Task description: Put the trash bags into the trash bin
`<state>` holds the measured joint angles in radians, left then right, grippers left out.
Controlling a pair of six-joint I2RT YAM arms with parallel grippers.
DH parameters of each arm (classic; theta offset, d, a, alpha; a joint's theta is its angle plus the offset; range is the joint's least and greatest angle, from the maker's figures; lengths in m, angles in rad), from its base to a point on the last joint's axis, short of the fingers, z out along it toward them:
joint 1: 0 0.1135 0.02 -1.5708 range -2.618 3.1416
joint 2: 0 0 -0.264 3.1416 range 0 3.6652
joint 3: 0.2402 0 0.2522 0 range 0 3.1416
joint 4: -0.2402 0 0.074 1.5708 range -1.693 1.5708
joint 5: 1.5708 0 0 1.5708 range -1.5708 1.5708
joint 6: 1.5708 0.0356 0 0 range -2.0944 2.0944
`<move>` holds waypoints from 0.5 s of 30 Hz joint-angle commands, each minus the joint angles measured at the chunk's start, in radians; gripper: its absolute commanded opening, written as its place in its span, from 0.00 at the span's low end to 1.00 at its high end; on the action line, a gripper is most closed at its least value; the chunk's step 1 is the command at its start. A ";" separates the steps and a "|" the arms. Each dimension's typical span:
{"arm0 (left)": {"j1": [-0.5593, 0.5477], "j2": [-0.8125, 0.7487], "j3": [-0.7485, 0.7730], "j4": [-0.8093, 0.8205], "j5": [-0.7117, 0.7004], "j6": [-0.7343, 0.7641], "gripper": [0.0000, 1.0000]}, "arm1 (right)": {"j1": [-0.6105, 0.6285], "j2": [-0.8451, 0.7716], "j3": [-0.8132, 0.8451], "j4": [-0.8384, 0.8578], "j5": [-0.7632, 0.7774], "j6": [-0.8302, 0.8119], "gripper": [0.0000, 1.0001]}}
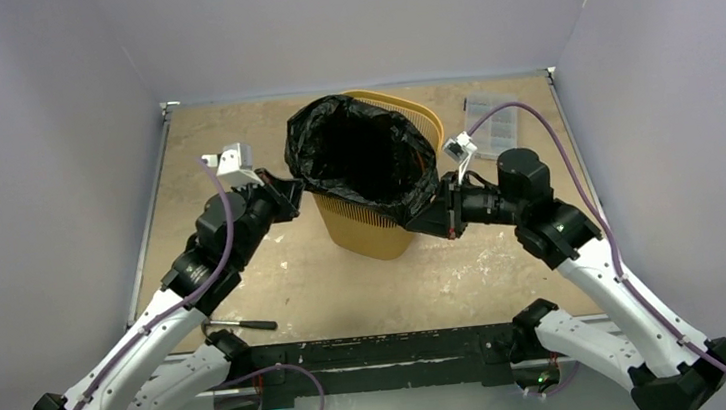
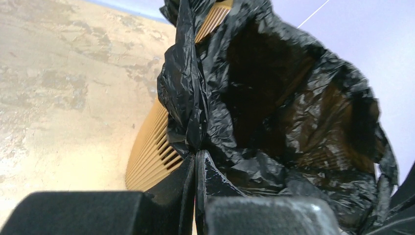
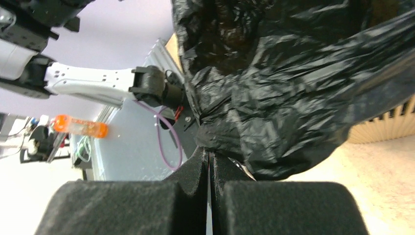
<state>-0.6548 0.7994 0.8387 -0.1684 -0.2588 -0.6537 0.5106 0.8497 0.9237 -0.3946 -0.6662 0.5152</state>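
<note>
Left wrist view, jaws: your left gripper [image 2: 195, 155] is clamped tight on a pinch of the thin, glossy black plastic bag [image 2: 274, 98], just beside the ribbed wall of the orange-yellow mesh plastic wastebasket [image 2: 149, 159].
Right wrist view, jaws: your right gripper [image 3: 209, 151] is closed on a fold of the bag film at the opposite side.
Bag position: the bag sits inside the bin, mouth spread wide between your two grips. Its hem is draped over the near and side rim.
Tear risk: the film looks taut where each pinch gathers it. If you pull the arms further apart, it may rip at the pads.
Tip risk: the bin looks light. An uneven sideways tug could tilt it or drag it across the worn tan tabletop [image 1: 245, 277].
Slip risk: at the far rim the orange edge shows bare, so the hem there may slide into the bin once you let go.
Cling risk: crumpled film may stick to the pads on release and lift the liner out.
Hidden, inside: the bag's interior is black. You cannot tell whether it reaches the base.
Hidden, pads: how much film each pinch holds is covered by folds.
Hidden, far corner: the small clear plastic box [image 1: 497, 122] is crossed by a cable, and its contents are unreadable.
</note>
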 commanded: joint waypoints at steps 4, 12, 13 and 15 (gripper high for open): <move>0.004 0.061 -0.033 0.110 -0.028 -0.016 0.00 | 0.002 0.017 -0.005 0.061 0.161 0.028 0.00; 0.004 0.112 -0.019 0.086 -0.061 -0.005 0.07 | 0.002 -0.025 -0.021 0.001 0.178 0.022 0.30; 0.003 0.112 -0.017 0.069 -0.070 -0.006 0.08 | 0.003 -0.037 -0.020 -0.022 0.201 0.014 0.35; 0.003 0.102 -0.019 0.041 -0.084 -0.005 0.15 | 0.002 -0.064 -0.023 -0.051 0.233 -0.001 0.43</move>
<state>-0.6548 0.9108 0.8074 -0.1158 -0.3080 -0.6621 0.5106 0.8417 0.9073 -0.4000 -0.5083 0.5426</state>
